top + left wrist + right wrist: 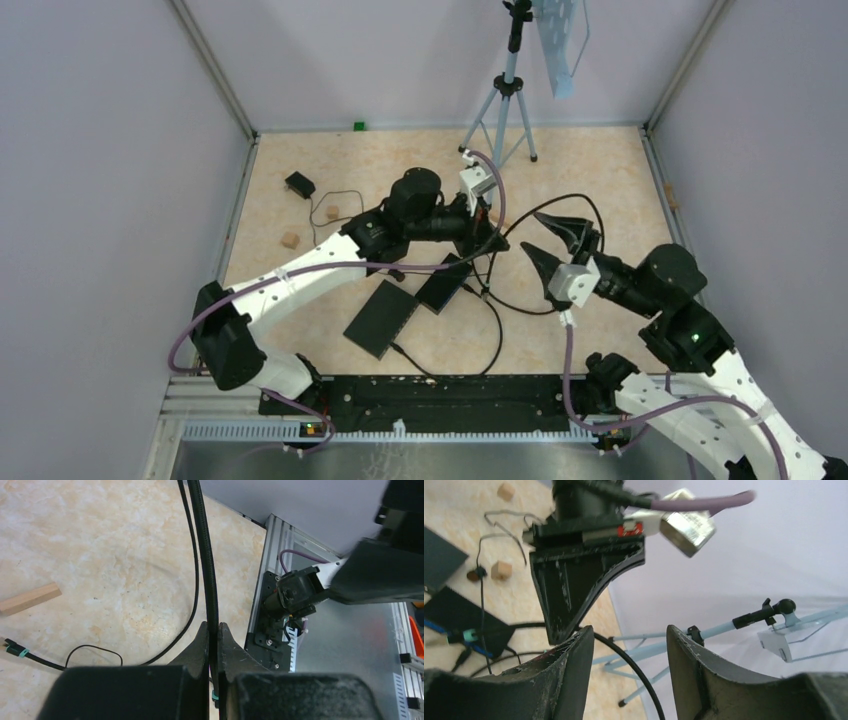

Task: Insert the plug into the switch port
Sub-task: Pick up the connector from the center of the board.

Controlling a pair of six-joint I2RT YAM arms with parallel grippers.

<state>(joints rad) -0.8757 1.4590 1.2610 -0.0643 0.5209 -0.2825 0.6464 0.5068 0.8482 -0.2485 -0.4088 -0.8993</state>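
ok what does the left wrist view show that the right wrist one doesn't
Only left wrist: the aluminium rail at the table's near edge and the right arm's base. Only right wrist: the tripod and two black boxes. Both: the left gripper, shut on the black cable, the open right gripper and the beige table.
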